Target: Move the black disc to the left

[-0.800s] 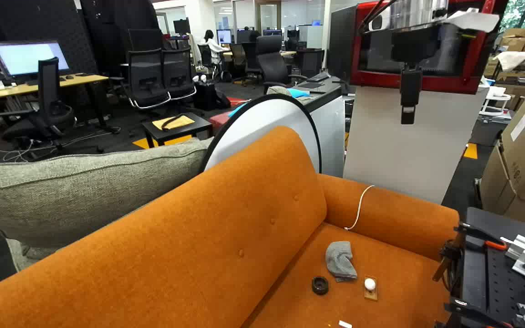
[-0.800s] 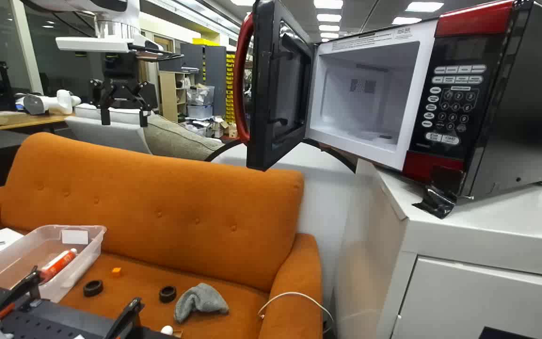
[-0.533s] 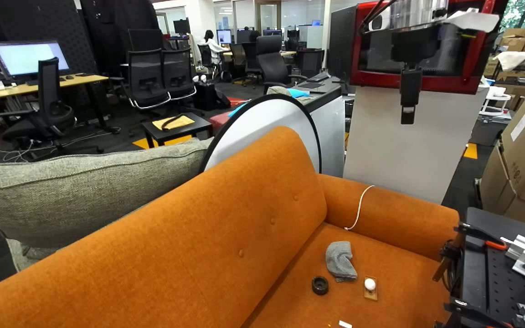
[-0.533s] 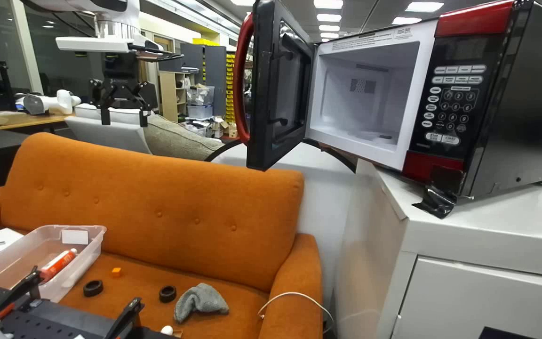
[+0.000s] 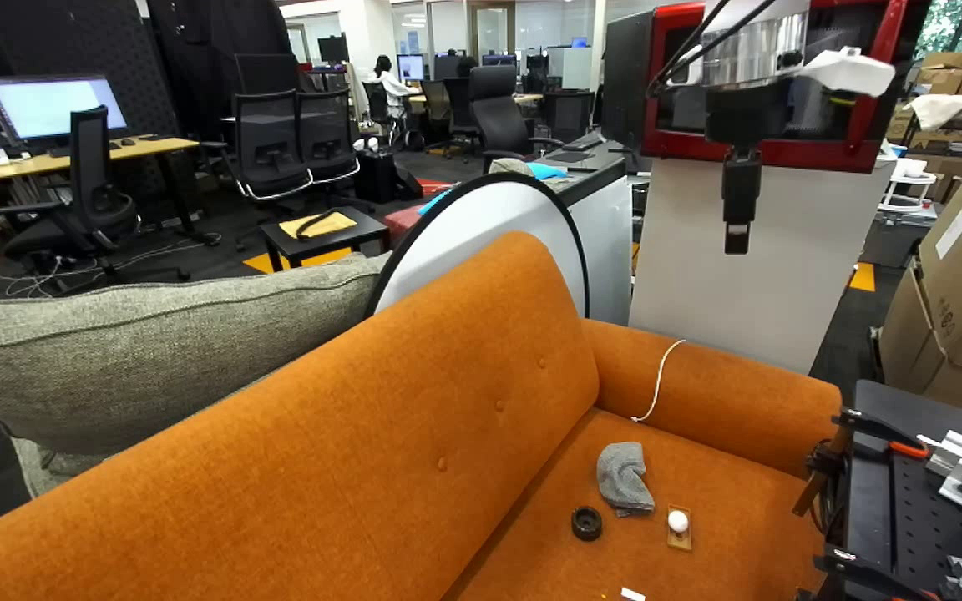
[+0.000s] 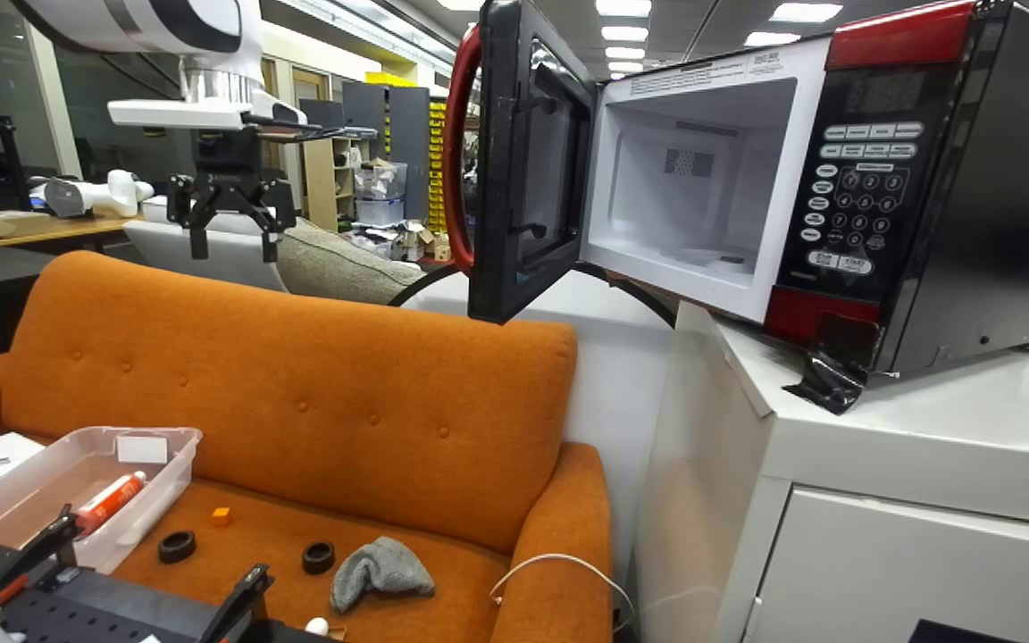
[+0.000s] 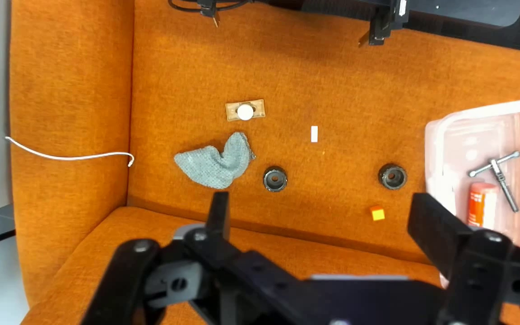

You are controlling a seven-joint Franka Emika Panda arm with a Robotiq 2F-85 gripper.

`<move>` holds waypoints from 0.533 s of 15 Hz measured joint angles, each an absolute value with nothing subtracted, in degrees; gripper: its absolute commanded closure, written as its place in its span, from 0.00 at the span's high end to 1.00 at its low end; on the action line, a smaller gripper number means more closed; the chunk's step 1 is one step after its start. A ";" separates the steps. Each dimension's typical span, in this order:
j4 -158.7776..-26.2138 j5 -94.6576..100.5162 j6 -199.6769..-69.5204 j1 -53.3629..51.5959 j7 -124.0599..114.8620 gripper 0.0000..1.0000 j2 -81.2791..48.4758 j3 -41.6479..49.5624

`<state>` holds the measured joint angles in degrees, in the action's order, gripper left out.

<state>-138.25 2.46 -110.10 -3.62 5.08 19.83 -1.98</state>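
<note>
Carrying the things is one orange sofa (image 7: 332, 76). One open microwave (image 6: 836, 187) stands at the right in an exterior view. The wrist view shows one clear bin (image 7: 445, 135) at the right; one gray cloth (image 7: 224, 169) at the left; one white cord (image 7: 70, 158) farther left; one metal tool (image 7: 505, 186) and one orange tube (image 7: 481, 203) in the bin; one tan strip (image 7: 260, 108) bearing one white knob (image 7: 245, 112); two black discs, the left disc (image 7: 275, 184) just beside the cloth, the right disc (image 7: 393, 182) near the bin (which one is meant, I cannot tell); one orange block (image 7: 377, 213); one white piece (image 7: 314, 134). The robot arm (image 6: 238, 62) bends down from the left in an exterior view, its gripper (image 6: 235, 246) high over the sofa, pointing down, spread wide, holding nothing.
</note>
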 measured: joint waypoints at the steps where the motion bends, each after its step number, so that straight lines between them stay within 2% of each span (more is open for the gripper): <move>1: -139.21 2.29 -112.83 -4.04 4.23 1.00 18.69 -2.40; 4: -142.50 2.19 -121.29 -5.18 1.76 1.00 14.16 -3.79; 8: -142.66 2.20 -123.24 -5.34 1.42 1.00 12.00 -4.12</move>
